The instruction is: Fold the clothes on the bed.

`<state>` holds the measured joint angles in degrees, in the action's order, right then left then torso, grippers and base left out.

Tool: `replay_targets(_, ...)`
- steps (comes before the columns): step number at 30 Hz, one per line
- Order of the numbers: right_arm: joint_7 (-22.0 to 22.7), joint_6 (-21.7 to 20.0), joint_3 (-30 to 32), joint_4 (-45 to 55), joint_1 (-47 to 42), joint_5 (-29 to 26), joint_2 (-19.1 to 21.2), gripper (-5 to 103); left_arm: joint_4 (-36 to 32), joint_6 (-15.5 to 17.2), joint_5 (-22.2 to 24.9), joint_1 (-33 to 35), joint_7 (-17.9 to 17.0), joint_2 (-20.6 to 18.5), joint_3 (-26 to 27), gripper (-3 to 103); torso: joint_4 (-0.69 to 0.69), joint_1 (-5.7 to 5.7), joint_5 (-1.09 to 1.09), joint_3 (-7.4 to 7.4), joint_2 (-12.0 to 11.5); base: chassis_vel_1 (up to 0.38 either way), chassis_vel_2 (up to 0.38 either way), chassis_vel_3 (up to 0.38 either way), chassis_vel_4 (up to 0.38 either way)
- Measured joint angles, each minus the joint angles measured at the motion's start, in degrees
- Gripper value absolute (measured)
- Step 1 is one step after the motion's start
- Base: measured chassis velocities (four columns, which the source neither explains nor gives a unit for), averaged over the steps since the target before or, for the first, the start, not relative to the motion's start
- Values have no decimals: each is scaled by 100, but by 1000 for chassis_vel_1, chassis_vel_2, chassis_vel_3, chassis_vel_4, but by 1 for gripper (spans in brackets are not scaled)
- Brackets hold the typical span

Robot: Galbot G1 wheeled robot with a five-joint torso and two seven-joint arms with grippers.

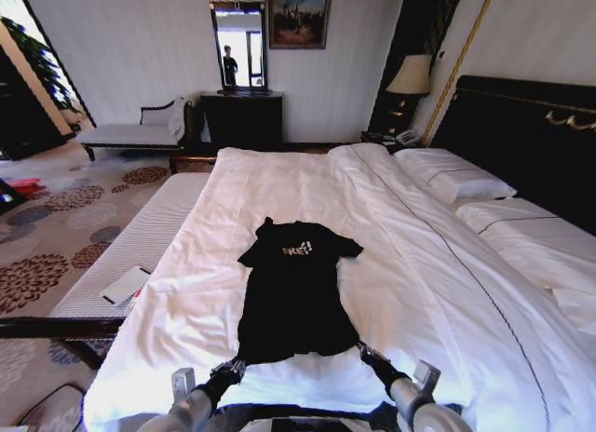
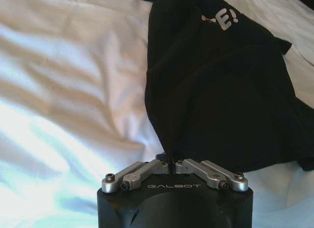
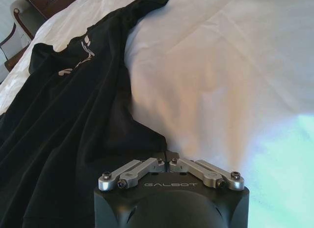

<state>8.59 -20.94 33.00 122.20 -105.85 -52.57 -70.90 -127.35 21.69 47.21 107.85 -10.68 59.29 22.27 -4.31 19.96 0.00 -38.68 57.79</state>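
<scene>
The clothes, a black T-shirt (image 1: pixel 293 297) with pale lettering, lie flat on the white duvet of the bed (image 1: pixel 419 264), collar towards the far end. My left gripper (image 1: pixel 233 365) is at the near left corner of the hem. In the left wrist view this left gripper (image 2: pixel 169 161) is shut, and the T-shirt (image 2: pixel 221 90) is drawn to a point between its fingertips. My right gripper (image 1: pixel 366 353) is at the near right hem corner. Seen from its own wrist, the right gripper (image 3: pixel 169 160) is shut on the edge of the T-shirt (image 3: pixel 64 139).
White pillows (image 1: pixel 456 181) lie before the dark headboard (image 1: pixel 521 125) on the right. A pale bench (image 1: pixel 126 260) with a notepad runs along the bed's left side. A dark dresser (image 1: pixel 242 115) and a chaise (image 1: pixel 130 134) stand by the far wall.
</scene>
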Motion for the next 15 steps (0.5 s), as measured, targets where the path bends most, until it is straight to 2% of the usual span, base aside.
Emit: replay_targets(15, 7, 12, 38, 106, -132, 67, -27, 0, -80, -36, -23, 132, 13, -18, 114, 0, 0, 0, 0, 0, 0, 0, 0, 0, 0)
